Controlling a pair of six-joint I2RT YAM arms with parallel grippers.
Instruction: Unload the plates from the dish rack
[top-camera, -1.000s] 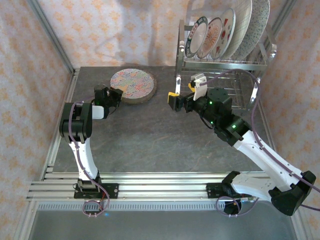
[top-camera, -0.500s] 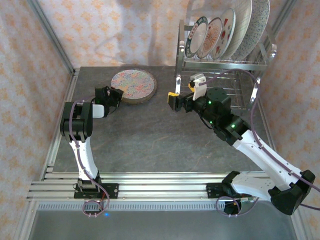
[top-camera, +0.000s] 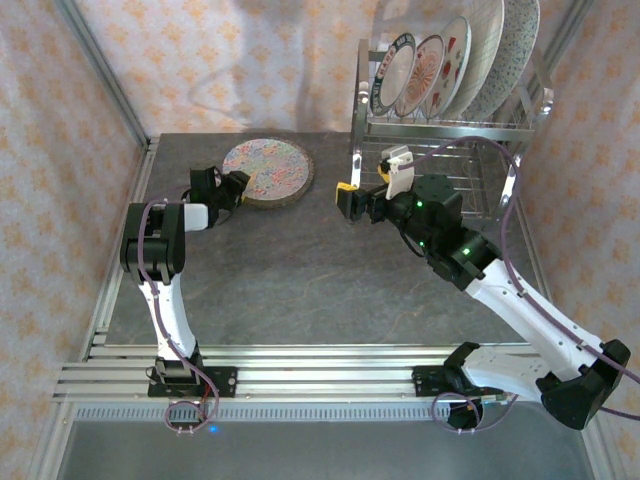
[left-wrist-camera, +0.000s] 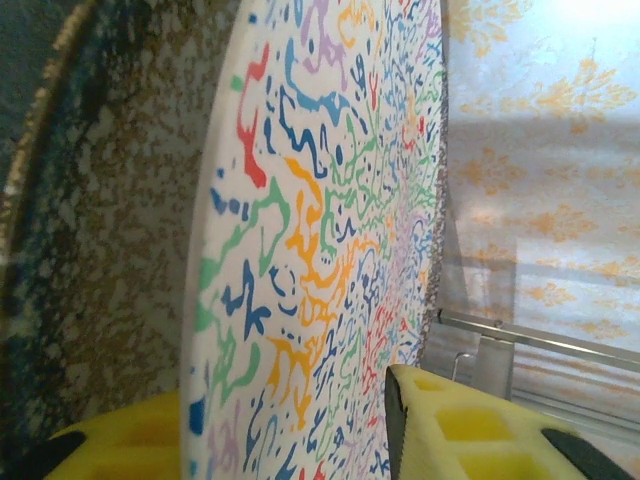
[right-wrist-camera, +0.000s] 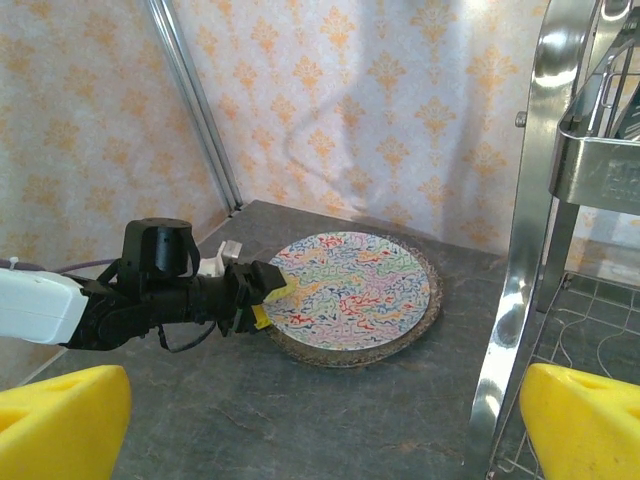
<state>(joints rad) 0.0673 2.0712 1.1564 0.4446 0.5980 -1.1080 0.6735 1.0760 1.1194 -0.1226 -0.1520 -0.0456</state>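
Top external: high, on near side of squiggle plate (top-camera: 266, 168), looking down on it. Left wrist: right at plate's rim, facing across its face. Right wrist: raised, right of plate, facing it, moderately near. All 3 share plate.

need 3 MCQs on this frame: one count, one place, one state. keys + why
1. How many plates stand upright in the dish rack?
A) two B) eight C) five
2. Where is the multicoloured squiggle plate?
A) in the rack's top tier B) flat on a larger speckled plate on the table C) on the rack's lower shelf
3. How is the right gripper?
A) open, holding nothing B) shut on a plate C) shut on a rack wire

Key:
1 C: five stand side by side in the top slots.
2 B: it lies on the speckled plate, left of the rack.
3 A: its yellow pads stand wide apart, nothing between them.
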